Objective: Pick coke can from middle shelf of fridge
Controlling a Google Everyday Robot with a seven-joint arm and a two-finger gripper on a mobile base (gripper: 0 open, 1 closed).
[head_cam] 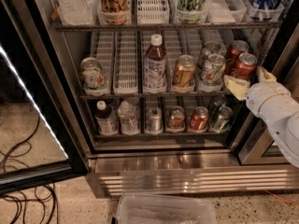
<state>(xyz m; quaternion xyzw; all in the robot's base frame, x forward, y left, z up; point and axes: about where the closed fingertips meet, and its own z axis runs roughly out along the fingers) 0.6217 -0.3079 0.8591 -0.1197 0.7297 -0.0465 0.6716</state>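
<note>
Your white gripper point(250, 80) hangs open beside the front red aluminium coke can point(245, 64). It's rightmost on the dark-wire middle shelf point(140, 96)
</note>
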